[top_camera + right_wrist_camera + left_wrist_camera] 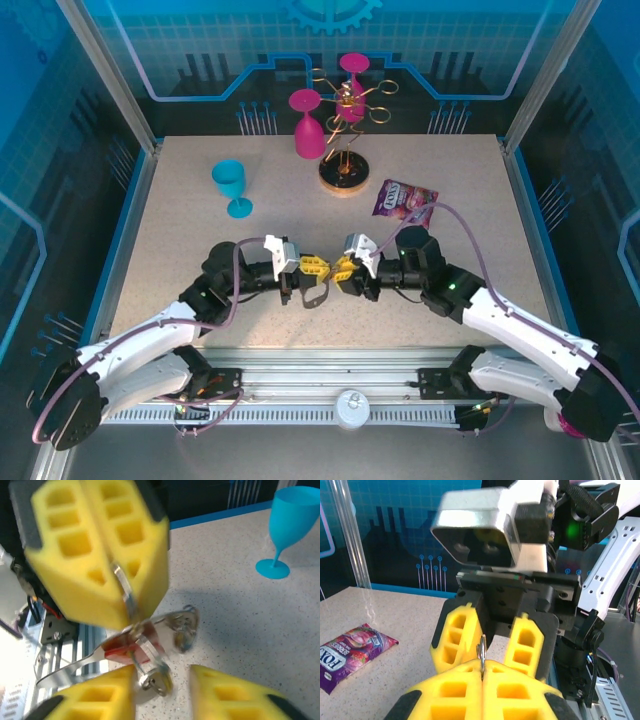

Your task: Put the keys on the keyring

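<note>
left gripper (314,266) clamped on thin silver link of keyring (310,296), held mid-air between arms. key tag (124,651) dangles just below. right gripper (162,682) part-spread, empty, jaws flanking small ring (156,684). likely light, slippery, free-swinging: pinch tag flat faces, not wire.

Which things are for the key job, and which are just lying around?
For the job:
keyring, pinched in the left tool
red key tag
right tool

Just lying about:
blue cup
pink cups
gold wire rack
purple snack packet
</note>
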